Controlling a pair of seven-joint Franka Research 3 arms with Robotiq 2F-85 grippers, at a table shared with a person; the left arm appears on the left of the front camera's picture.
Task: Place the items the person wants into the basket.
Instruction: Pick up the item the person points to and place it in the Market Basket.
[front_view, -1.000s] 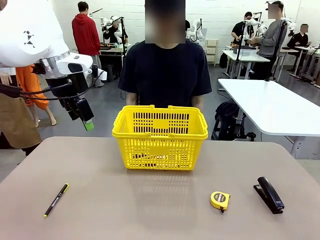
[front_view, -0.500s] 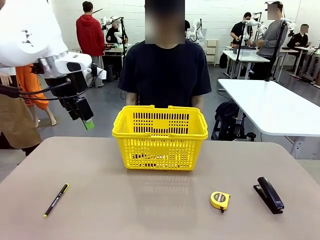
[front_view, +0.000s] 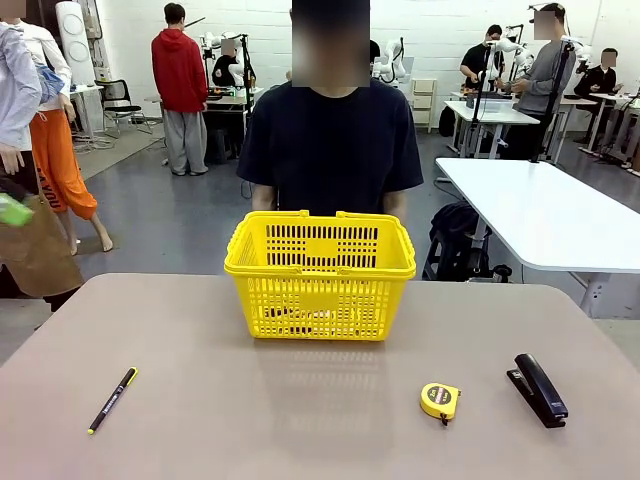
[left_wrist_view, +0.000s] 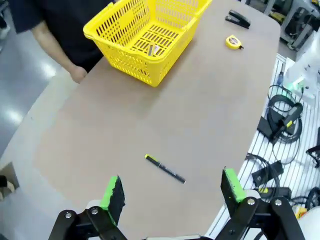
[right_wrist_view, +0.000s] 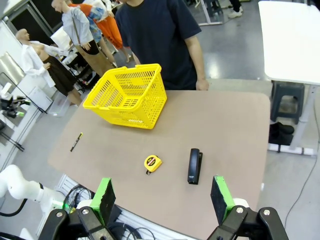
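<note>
The left gripper (left_wrist_view: 172, 189) has drawn back from its place beside the yellow basket (front_view: 320, 300) and now hangs high over the table (left_wrist_view: 200, 110), fingers spread wide and holding nothing. The black-and-yellow pen (left_wrist_view: 165, 169) lies just ahead between its fingers. The basket sits far beyond, with a pale item (left_wrist_view: 152, 50) on its floor, so that drop looks finished. The black stapler (right_wrist_view: 194, 166) lies on the table just ahead of the right gripper (right_wrist_view: 162, 194), likewise spread and empty, beside the yellow tape measure (right_wrist_view: 153, 163). It probably comes next.
</note>
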